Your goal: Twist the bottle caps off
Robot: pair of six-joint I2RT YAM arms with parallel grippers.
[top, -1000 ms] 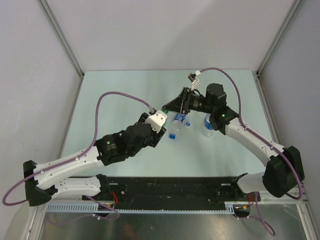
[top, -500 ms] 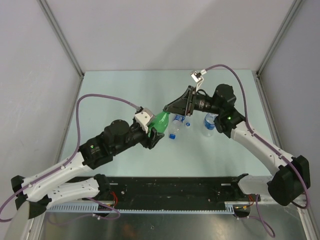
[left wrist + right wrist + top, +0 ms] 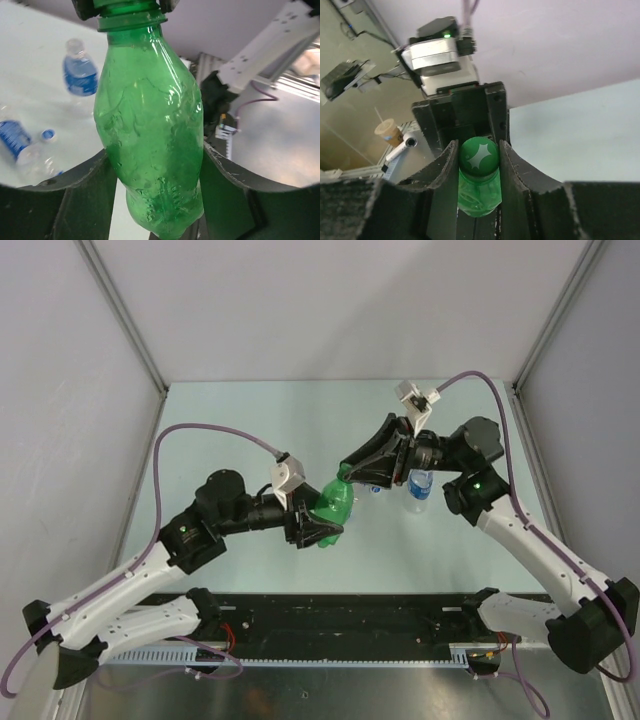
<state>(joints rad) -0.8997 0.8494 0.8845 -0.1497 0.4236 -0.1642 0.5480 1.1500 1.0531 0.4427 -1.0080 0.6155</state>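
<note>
Green bottle cap [image 3: 479, 156], the one being worked on, is sitting on the neck of the green bottle [image 3: 150, 130], which is being held tilted above the worktop [image 3: 250, 430] between the two arms. Right tool [image 3: 348, 466] is clamping this cap from the neck end of the green bottle, its two fingers pressing the rim from opposite sides. The cap is looking fully seated, so unscrewing is judged to be only beginning. Left tool [image 3: 152, 175] is gripping the green bottle around its lower body, its jaws part-way apart and bearing on the wall.

Handling: the green bottle is showing dents and creases in a thin, glossy wall, so it is probably light, soft and somewhat slippery. A hard squeeze is risking collapse, while a loose one is letting the body turn with the cap. The base end is likely offering the firmer hold for the body, and the rim the only hold for the small rigid cap.

Contents: the green bottle is appearing empty, with no liquid line showing. On the cap side of the green bottle, a clear bottle with a blue label [image 3: 419, 488] is standing upright on the worktop. A second clear bottle [image 3: 20, 145] is lying nearer the green bottle, with a blue cap [image 3: 48, 134] just beside it. The fill of these two is not being resolved
</note>
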